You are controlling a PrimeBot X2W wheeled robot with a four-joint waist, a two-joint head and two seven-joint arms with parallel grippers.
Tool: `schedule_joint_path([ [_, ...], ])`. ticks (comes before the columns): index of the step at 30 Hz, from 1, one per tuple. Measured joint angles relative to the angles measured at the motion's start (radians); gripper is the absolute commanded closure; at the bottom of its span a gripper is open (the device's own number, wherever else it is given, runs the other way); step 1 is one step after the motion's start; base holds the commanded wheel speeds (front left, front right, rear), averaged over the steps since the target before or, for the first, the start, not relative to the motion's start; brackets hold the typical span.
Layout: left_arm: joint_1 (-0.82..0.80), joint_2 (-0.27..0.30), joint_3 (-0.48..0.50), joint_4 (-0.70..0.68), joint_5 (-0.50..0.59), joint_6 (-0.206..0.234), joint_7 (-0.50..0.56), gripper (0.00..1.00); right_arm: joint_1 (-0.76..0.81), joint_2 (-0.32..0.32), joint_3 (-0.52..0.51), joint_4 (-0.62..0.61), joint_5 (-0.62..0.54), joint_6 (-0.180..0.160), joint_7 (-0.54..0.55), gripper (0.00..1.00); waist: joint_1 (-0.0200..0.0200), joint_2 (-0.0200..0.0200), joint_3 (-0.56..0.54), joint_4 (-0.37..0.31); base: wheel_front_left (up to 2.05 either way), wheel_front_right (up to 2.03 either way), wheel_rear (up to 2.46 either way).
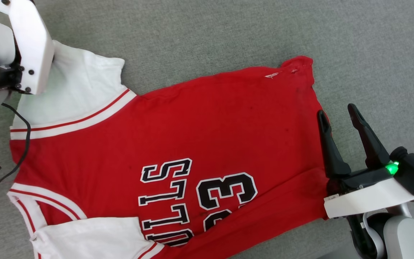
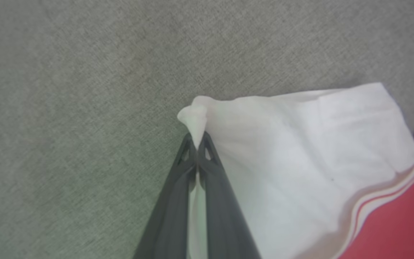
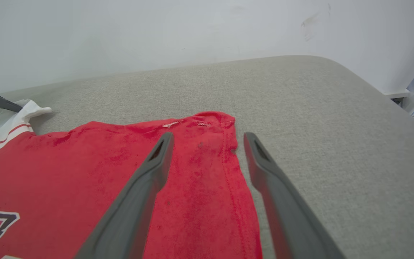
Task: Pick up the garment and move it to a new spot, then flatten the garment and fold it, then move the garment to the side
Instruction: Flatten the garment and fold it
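Nearest the robot, at the lower right of the head view, the right pincer [image 1: 337, 109] hangs with its two dark fingers spread wide. They straddle the hem [image 3: 228, 172] of the garment [image 1: 210, 118] without gripping it: one finger over the red cloth, the other over the grey padded surface [image 1: 372, 54].

Beyond it the garment lies mostly spread across that surface, print side up. Its black lettering [image 1: 167, 194] and number sit toward the near edge, where a strip of cloth looks doubled over.

Farthest off, at the upper left, the left pincer [image 2: 196, 140] is pressed together on the tip of the far white sleeve [image 2: 300, 151], pinching a small peak of fabric.

I judge this to be the flattening step. The next move likely calls for drawing that sleeve outward to take up slack. The right pincer would need to come down and close on the hem, so the cloth can be tensioned from both ends.

Counted: one garment, two white sleeves, two pincers.
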Motion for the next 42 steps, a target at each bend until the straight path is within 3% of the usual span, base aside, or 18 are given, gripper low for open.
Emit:
schedule_joint_path([
  [8, 0.026, -0.013, -0.023, -0.016, 0.011, -0.006, -0.148, 1.00, 0.001, -0.026, -0.023, -0.013, 0.011, 0.000, 0.055, 0.00, 0.0000, 0.0000, -0.064, 0.034, 0.00, 0.00, 0.00],
  [13, 0.053, -0.019, -0.053, -0.115, -0.006, -0.007, -0.248, 1.00, 0.004, -0.107, -0.039, -0.054, 0.029, 0.000, 0.179, 0.00, -0.0001, 0.0000, -0.109, 0.085, 0.00, 0.00, 0.00],
  [15, 0.068, -0.012, -0.068, -0.164, -0.015, -0.007, -0.277, 1.00, -0.004, -0.143, -0.044, -0.070, 0.058, 0.000, 0.261, 0.00, 0.0000, 0.0000, -0.124, 0.109, 0.00, 0.00, 0.00],
  [18, 0.100, 0.006, -0.072, -0.243, -0.034, -0.007, -0.312, 1.00, -0.044, -0.249, -0.026, -0.081, 0.094, 0.000, 0.449, 0.00, -0.0001, 0.0000, -0.143, 0.145, 0.00, 0.00, 0.00],
  [19, 0.134, 0.029, -0.074, -0.329, -0.039, -0.007, -0.337, 1.00, -0.108, -0.325, -0.020, -0.084, 0.154, 0.000, 0.646, 0.00, -0.0001, 0.0000, -0.156, 0.181, 0.00, 0.00, 0.00],
  [21, 0.156, 0.040, -0.073, -0.388, -0.039, -0.002, -0.346, 1.00, -0.160, -0.384, -0.018, -0.072, 0.166, 0.000, 0.767, 0.00, -0.0001, 0.0000, -0.159, 0.206, 0.00, 0.00, 0.00],
  [28, 0.234, 0.044, -0.045, -0.553, -0.101, 0.039, -0.379, 1.00, -0.313, -0.464, -0.026, 0.063, 0.204, 0.000, 1.002, 0.00, -0.0001, 0.0000, -0.144, 0.292, 0.00, 0.00, 0.00],
  [33, 0.252, 0.055, -0.042, -0.623, -0.098, 0.053, -0.389, 1.00, -0.368, -0.490, -0.002, 0.160, 0.192, 0.000, 1.076, 0.00, -0.0001, 0.0000, -0.119, 0.341, 0.00, 0.00, 0.00],
  [42, 0.274, 0.030, -0.043, -0.693, -0.092, 0.062, -0.432, 1.00, -0.406, -0.493, 0.047, 0.295, 0.134, 0.000, 1.050, 0.00, -0.0001, 0.0000, -0.074, 0.405, 0.00, 0.00, 0.00],
])
